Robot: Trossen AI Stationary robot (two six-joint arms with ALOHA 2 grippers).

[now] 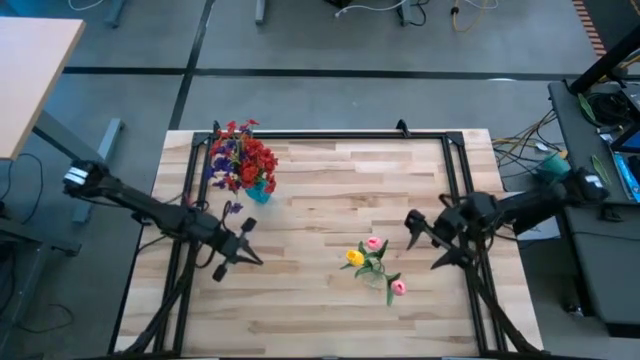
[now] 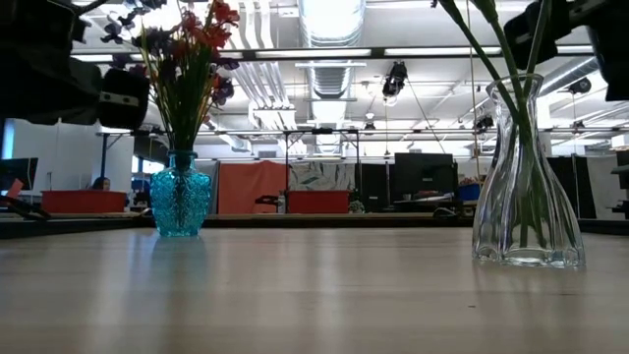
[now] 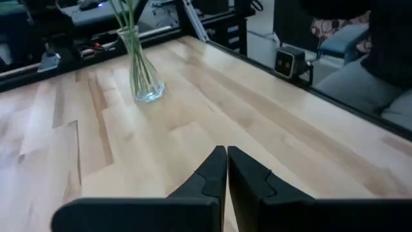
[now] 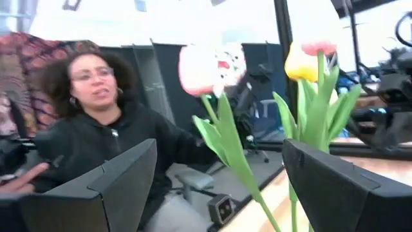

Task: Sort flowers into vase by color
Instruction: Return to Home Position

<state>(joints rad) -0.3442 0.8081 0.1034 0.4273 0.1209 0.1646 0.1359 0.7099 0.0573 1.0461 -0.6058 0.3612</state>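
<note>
person (image 4: pixel 96 138): seated off the near edge of the desk in a dark top; the right wrist view shows them behind the tulips.
desk (image 1: pixel 320 320): pale wooden planks, with a black frame along the left, right and far sides.
transparent vase (image 1: pixel 373 272): upright on the desk, near and a little right of centre; it is the closest thing in the low view.
pink tulips (image 1: pixel 374 243): two buds with their green stems down in the transparent vase. One head leans out to the near right, the other to the far side.
yellow tulip (image 1: pixel 354 257): in the same transparent vase, its head leaning left beside the farther pink bud.
left pincer (image 1: pixel 250 257): fingers pressed together on nothing. It hangs above the desk left of the transparent vase and apart from it, pointing to the near right.
right pincer (image 1: pixel 422 242): fingers spread wide with nothing grasped. It hangs just right of the tulips, by the right frame rail, and faces them, so the buds and leaves show beyond the gap.
blue vase (image 1: pixel 258 190): upright on the desk, far and left, well apart from the transparent vase.
red and purple flowers (image 1: pixel 240 160): a mixed cluster with stems in the neck of the blue vase, spreading above it toward the far left corner.
</note>
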